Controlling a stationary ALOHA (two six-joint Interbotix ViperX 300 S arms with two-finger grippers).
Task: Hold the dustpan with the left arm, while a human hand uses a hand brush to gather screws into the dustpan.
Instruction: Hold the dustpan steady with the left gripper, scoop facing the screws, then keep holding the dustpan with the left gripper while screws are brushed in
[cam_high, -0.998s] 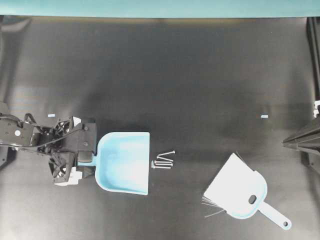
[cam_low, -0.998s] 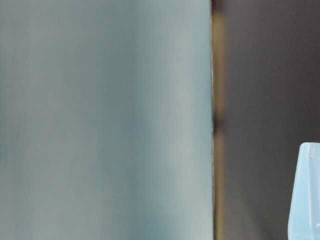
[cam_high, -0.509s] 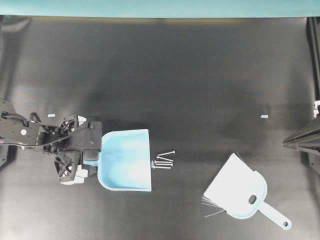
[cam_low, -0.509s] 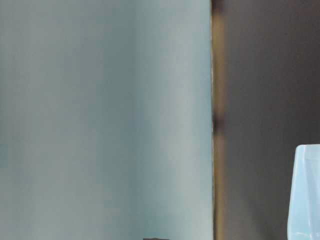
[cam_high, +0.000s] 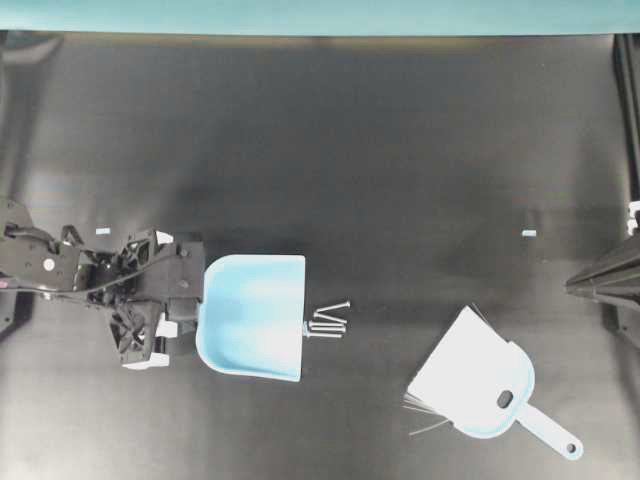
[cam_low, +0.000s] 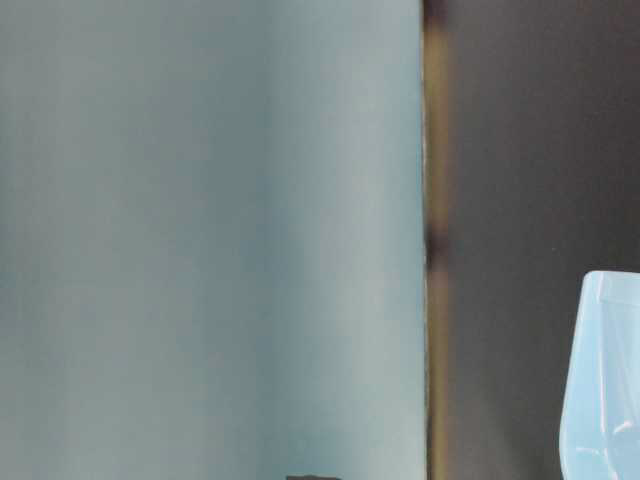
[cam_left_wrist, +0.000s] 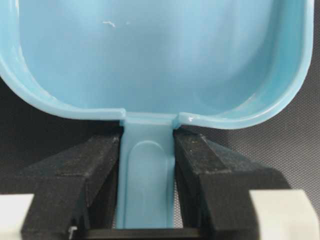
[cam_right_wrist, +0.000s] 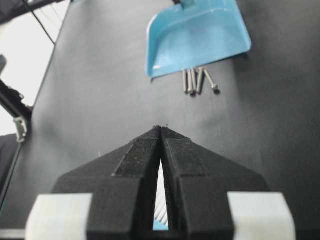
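Note:
The light blue dustpan (cam_high: 255, 315) lies left of centre on the black table, its open edge facing right. My left gripper (cam_high: 185, 312) is shut on its short handle; in the left wrist view the black fingers (cam_left_wrist: 210, 170) clamp both sides of the handle below the dustpan's tray (cam_left_wrist: 150, 60). Several silver screws (cam_high: 327, 320) lie against the open edge; they also show in the right wrist view (cam_right_wrist: 197, 80). The hand brush (cam_high: 480, 385) lies alone at the lower right. My right gripper (cam_right_wrist: 161, 127) is shut and empty at the right edge (cam_high: 572, 286). No human hand is in view.
Two tiny pale blue specks (cam_high: 102, 231) (cam_high: 529, 233) lie on the black table. A teal wall (cam_high: 320, 15) runs along the far edge. The table-level view is mostly a blurred teal surface, with the dustpan's corner (cam_low: 605, 380) at its right.
My left gripper has moved right with the dustpan, turning it slightly, so its open edge now meets the screws. The brush and right arm have not moved.

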